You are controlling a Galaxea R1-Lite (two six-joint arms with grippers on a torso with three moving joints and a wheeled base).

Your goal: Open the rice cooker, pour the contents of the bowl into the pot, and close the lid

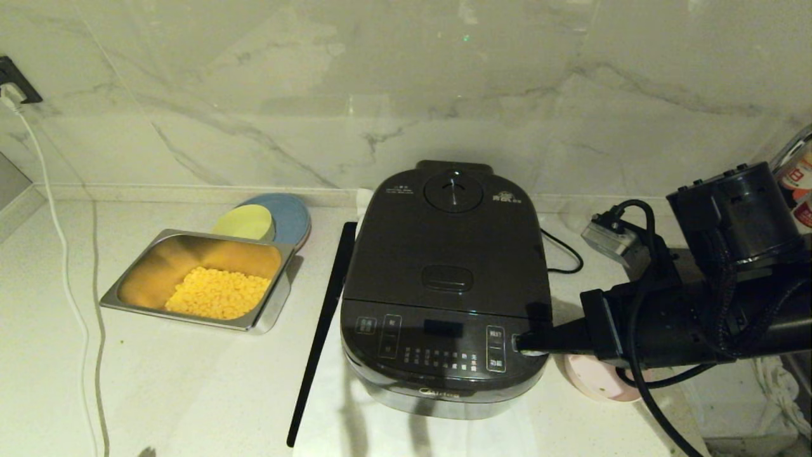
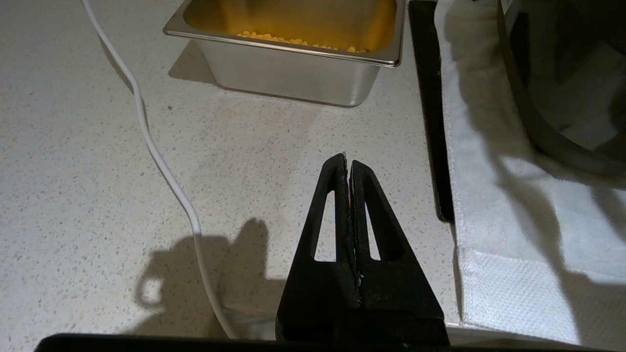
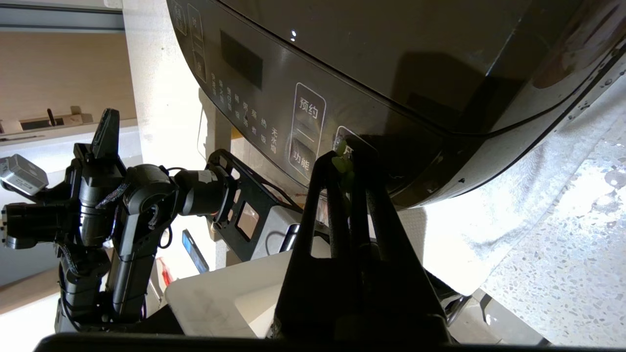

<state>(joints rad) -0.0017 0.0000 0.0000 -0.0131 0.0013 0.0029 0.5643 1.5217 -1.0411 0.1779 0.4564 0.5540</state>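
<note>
Both pressed-together right gripper (image 1: 521, 343) fingertips at rice cooker (image 1: 444, 279) front panel's right edge

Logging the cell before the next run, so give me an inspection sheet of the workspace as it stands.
Surface: pale speckled counter, white cloth under the cooker.
Job's things: rice cooker with lid down; pink bowl to its right, mostly hidden by the arm.
Clutter: steel tray of corn, yellow-green bowl, blue plate, black strip.
Grippers: right tool shut, at the front panel's right end; left tool shut, parked above the counter.
Cables: white cord, black cooker cord.
Surroundings: marble wall.
</note>
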